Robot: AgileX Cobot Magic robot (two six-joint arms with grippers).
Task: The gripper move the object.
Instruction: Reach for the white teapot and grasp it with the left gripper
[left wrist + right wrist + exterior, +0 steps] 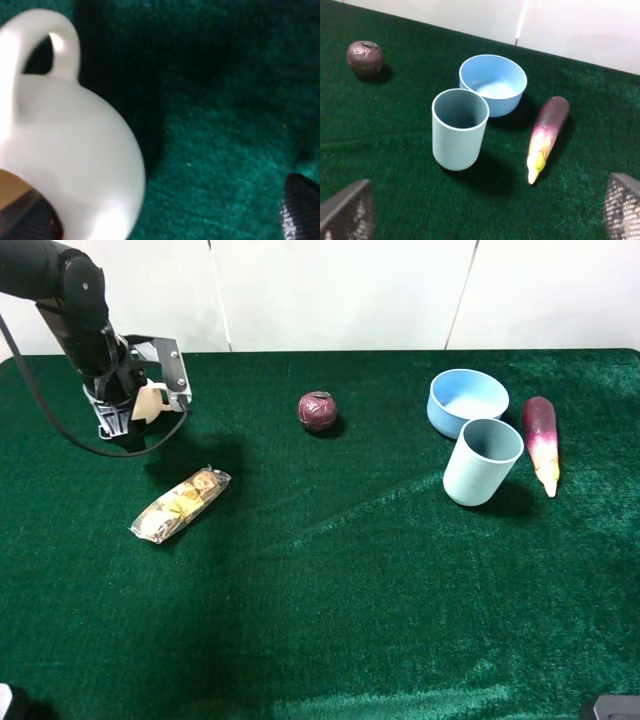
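Your left end effector is at the far left corner of the counter, and the teapot sits right in it. That arm is clearly the nearer one. The right end effector is spread wide with nothing between its tips, facing the cup from a distance, well apart from the teapot.

Look at the left wrist view before you commit. The teapot is not centred in the left end effector. It lies hard over to one side, against one finger, which overlaps the brown opening. The other finger stands well apart from the body, with bare green cloth between. So the jaws are spread and not pinching anything. The handle loops off the far side of the body from that near finger. The spout is not visible, so you cannot read the spout-to-handle axis here.

I cannot tell whether the teapot rests on the counter or hangs from the near finger. A shadow falls on the cloth beside it in the exterior view, but the arm is low.

My judgement is that the move turns on that offset. Close the jaws as they stand and the free finger has to cross the whole gap, which may push the round body sideways.
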